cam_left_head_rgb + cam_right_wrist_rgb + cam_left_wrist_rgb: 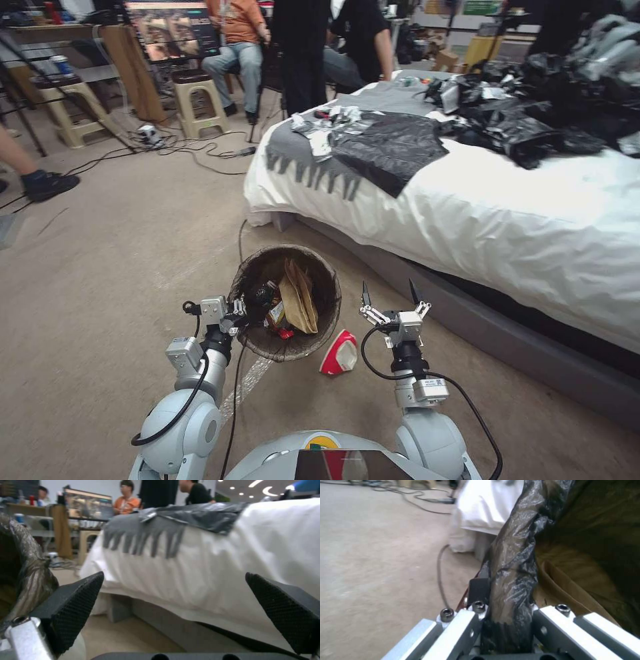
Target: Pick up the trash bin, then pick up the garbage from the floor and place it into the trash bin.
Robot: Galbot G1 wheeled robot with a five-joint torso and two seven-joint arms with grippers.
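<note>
- Brown paper and red-and-yellow wrappers already lie inside the trash bin, so we judge part of the clean-up done.
- We hold the bin by its rim: our left gripper is clamped on the bag-lined edge at the bin's 9 o'clock, one finger inside and one outside, as the left wrist view shows with the crinkled liner pinched between the metal fingers.
- We cannot tell from these views whether the bin is lifted clear or rests on the carpet.
- Our right gripper hangs just beside the bin at its 3 o'clock, fingers spread wide and holding nothing; its black pads frame the bed.
- A red paper cup lies on its side on the carpet at the bin's 5 o'clock, close to the bin wall and close beside the right arm's wrist.
- We judge that cup to be the litter left to collect; we see no other loose litter on the carpet nearby.
</note>
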